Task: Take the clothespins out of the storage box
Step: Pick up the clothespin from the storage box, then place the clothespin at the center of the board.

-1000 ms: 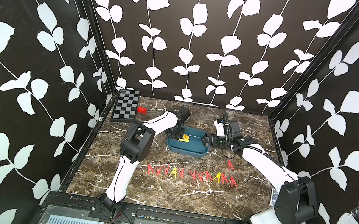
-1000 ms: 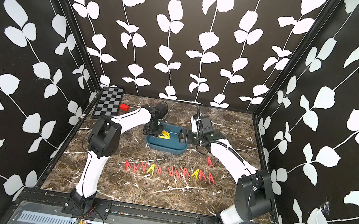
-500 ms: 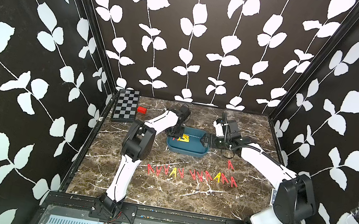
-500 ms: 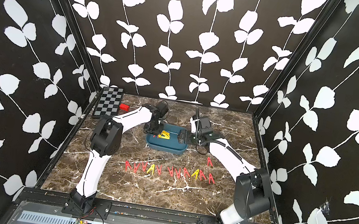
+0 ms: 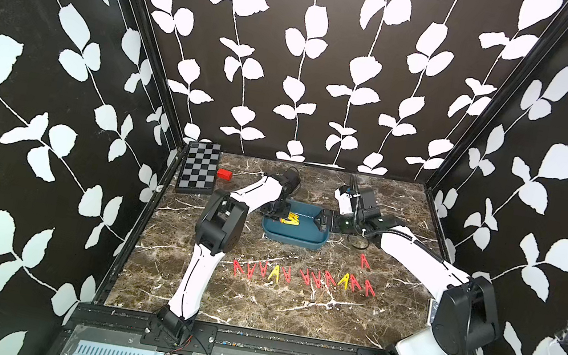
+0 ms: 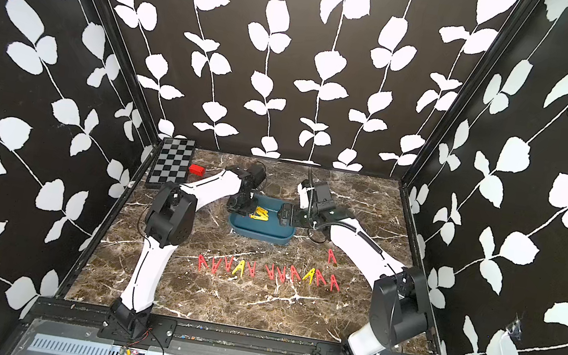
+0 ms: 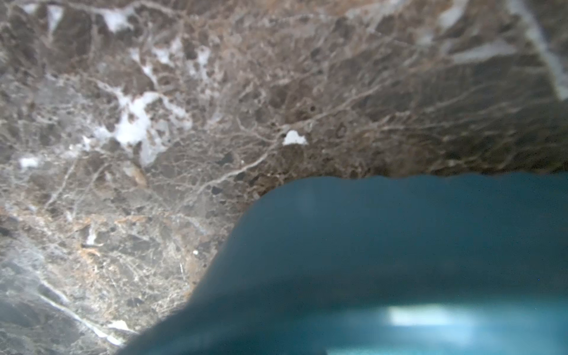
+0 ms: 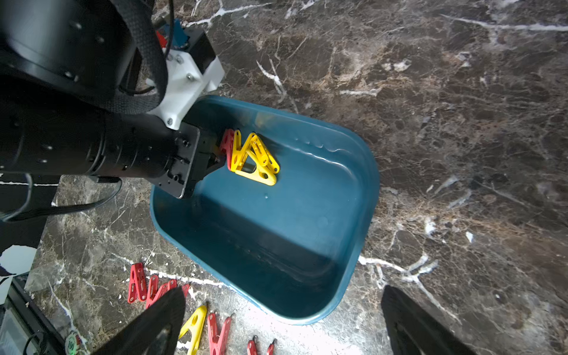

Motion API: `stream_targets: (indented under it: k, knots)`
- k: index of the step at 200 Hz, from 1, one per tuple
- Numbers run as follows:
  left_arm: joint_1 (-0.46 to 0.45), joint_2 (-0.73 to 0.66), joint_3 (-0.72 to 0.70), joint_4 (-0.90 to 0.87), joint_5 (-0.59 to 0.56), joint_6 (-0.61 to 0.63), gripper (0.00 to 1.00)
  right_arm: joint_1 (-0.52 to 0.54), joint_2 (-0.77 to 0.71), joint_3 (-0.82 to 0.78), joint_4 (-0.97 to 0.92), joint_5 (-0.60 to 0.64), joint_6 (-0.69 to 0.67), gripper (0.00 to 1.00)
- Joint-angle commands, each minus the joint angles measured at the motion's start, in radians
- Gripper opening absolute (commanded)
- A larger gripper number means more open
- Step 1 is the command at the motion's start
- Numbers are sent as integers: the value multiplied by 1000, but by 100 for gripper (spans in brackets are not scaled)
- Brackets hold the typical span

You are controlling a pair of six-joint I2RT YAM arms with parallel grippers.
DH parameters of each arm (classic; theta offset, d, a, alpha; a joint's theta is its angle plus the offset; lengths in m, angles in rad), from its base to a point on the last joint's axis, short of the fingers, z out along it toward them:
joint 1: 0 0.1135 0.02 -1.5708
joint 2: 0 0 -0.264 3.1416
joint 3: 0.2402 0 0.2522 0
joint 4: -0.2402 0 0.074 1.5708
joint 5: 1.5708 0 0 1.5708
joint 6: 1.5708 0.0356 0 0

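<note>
In both top views the left gripper (image 5: 277, 215) dips into the storage box (image 5: 294, 241) beside the yellow clothespins (image 6: 261, 214); the right gripper (image 5: 321, 223) waits at the box's opposite end; a row of clothespins (image 5: 302, 276) lies on the marble tabletop (image 5: 255, 307) nearer the robot, with a lone red peg (image 5: 364, 261) set apart from it.

The left wrist view gives only blurred box wall and marble; no jaws show.

In the right wrist view the left jaws are together, seemingly pinched on a red clothespin (image 8: 227, 147) with the yellow ones leaning against it; the right jaws stand wide apart and empty.

The step in hand, I judge, is pulling out one of the last pegs; next comes a straight lift clear of the rim, without dragging the yellows, then a set-down by the row.
</note>
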Motion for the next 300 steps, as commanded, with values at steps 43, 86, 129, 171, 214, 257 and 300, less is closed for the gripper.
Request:
stream_targets:
  k: [43, 86, 129, 171, 214, 257, 300]
  knots:
    - [2, -182, -69, -33, -4, -27, 0, 26, -9, 24, 29, -13, 7, 99]
    - [1, -316, -152, -39, 0, -51, 0, 55, -12, 25, 40, -13, 12, 99]
    - [0, -473, -299, -22, -12, -50, 0, 101, 0, 37, 59, -12, 23, 99]
    - [2, -616, -475, 0, -24, -35, 0, 141, 27, 71, 65, -10, 28, 99]
    - [17, -693, -653, 69, -18, -9, 0, 176, 80, 105, 65, -5, 32, 99]
    - [34, -650, -734, 146, 38, 37, 0, 195, 93, 120, 53, 9, 33, 99]
    - [40, -573, -756, 196, 77, 62, 0, 204, 96, 119, 40, 24, 38, 99]
